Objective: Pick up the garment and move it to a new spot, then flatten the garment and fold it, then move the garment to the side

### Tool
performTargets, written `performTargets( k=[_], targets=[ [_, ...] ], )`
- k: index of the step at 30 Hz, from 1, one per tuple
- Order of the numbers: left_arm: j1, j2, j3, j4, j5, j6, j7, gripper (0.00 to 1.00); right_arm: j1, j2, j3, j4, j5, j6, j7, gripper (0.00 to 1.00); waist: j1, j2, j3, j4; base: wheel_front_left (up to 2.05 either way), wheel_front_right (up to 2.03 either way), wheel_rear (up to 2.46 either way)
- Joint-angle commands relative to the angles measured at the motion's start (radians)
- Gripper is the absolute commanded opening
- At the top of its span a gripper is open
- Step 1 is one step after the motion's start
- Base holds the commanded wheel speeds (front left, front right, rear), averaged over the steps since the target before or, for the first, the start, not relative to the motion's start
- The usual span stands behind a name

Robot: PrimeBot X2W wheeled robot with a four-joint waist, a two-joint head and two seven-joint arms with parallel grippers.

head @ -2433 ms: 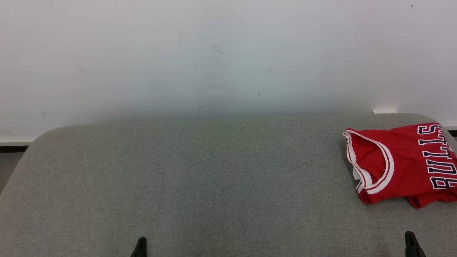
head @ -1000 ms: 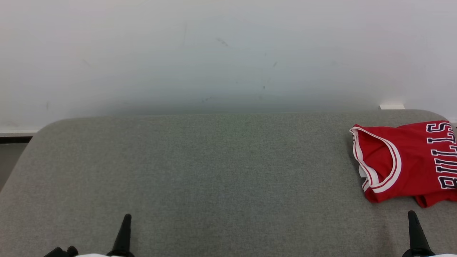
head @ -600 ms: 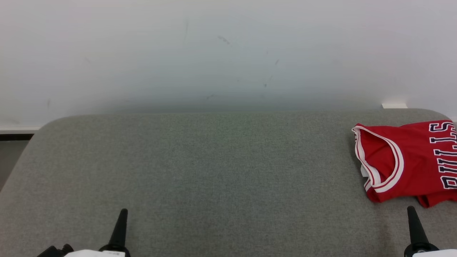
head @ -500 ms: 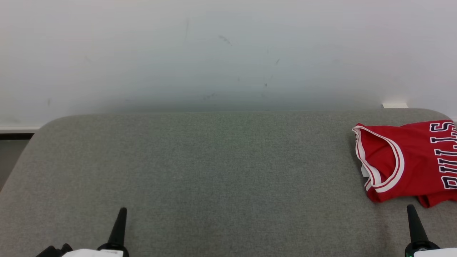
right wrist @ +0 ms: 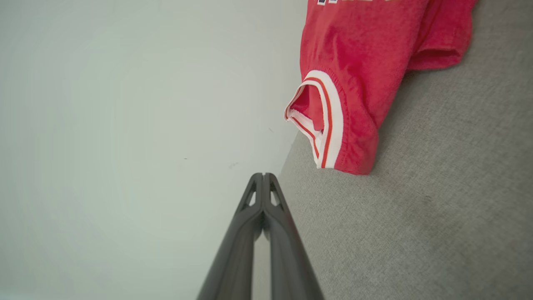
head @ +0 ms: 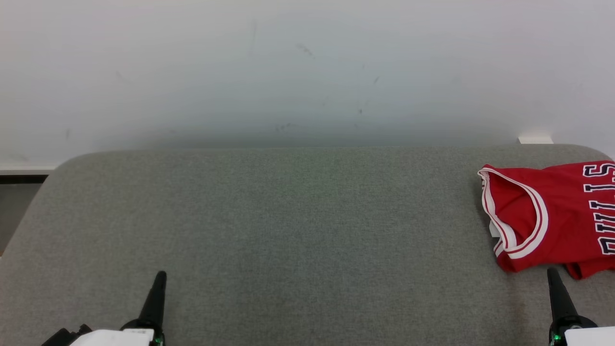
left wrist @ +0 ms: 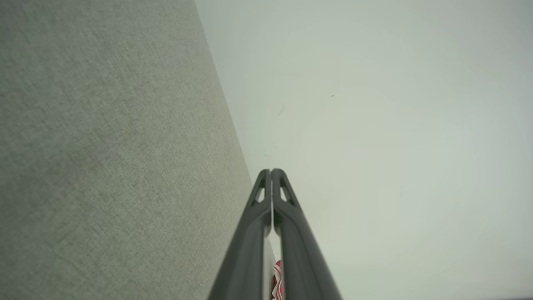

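Note:
The garment (head: 562,221) is a red jersey with white-and-red trim and dark letters, lying folded at the far right of the grey cushion (head: 288,230) and cut off by the picture's edge. In the right wrist view the garment (right wrist: 362,71) lies ahead of the fingers with its armhole trim toward them. My right gripper (head: 551,272) is shut and empty, just in front of the jersey's near edge, apart from it. My left gripper (head: 161,275) is shut and empty over the cushion's front left. Both grippers (left wrist: 271,171) (right wrist: 263,175) show fingers pressed together.
A pale wall (head: 307,72) rises behind the cushion's back edge. The cushion's left corner is rounded, with a dark strip of floor (head: 19,206) beyond it. A small white block (head: 535,140) sits at the wall behind the jersey.
Both grippers have risen further into the head view with white wrists showing. The whole picture has shifted slightly, so the camera moved; the jersey lies as before.

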Motion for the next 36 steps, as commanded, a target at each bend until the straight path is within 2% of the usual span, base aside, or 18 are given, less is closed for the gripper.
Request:
performTargets(
  k=[1,29,36],
  targets=[
    [-0.019,0.009,0.007,-0.003,-0.024,-0.007,0.005,0.00,-0.020,-0.011,-0.005,-0.009,0.022,-0.002,0.008,0.00,0.0000,0.0000,0.001,0.001,0.00,0.00,0.00],
    [-0.053,0.010,0.044,0.003,-0.236,-0.023,0.057,0.00,-0.055,-0.011,-0.008,-0.007,0.235,-0.002,0.061,0.00,0.0000,0.0000,0.019,0.014,0.00,0.00,0.00],
    [-0.054,0.009,0.046,0.003,-0.242,-0.023,0.061,0.00,-0.055,-0.011,-0.008,-0.007,0.242,-0.002,0.066,0.00,0.0000,0.0000,0.020,0.015,0.00,0.00,0.00]
  ],
)
